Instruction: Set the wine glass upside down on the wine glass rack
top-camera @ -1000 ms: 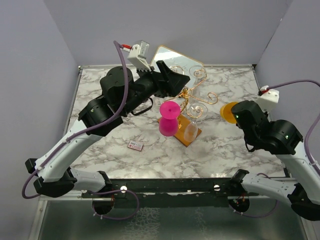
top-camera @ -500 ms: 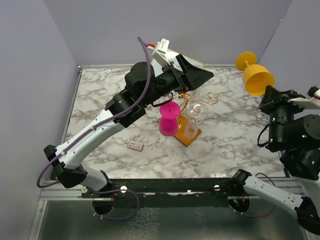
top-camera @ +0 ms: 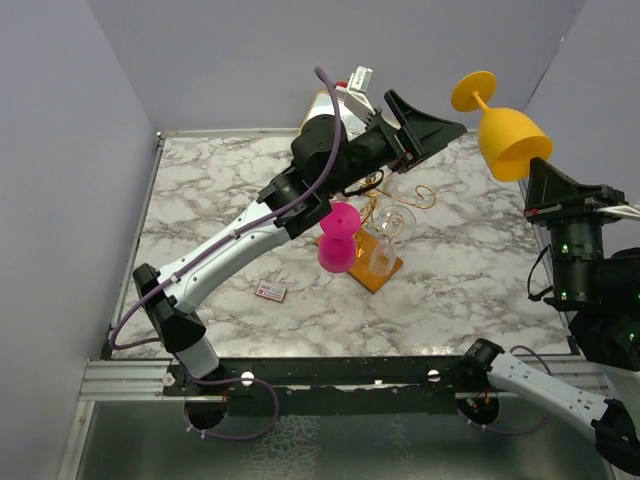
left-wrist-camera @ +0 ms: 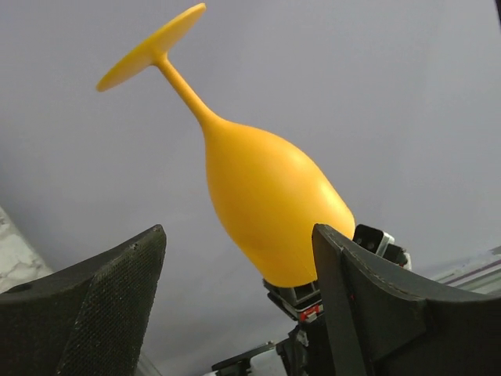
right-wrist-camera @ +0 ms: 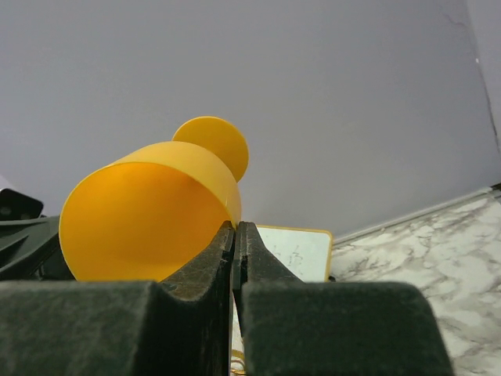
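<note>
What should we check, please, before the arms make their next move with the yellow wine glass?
1. Grip: the right gripper is shut on the rim of the yellow wine glass: ok.
2. Glass inverted, foot up: ok.
3. The left gripper is open, facing the bowl, not gripping: ok.
4. Glass above the wine glass rack: not ok, it hangs off to the right.
5. Free rack arm besides those near the pink glass and clear glass: ok, the right curl looks bare.
</note>
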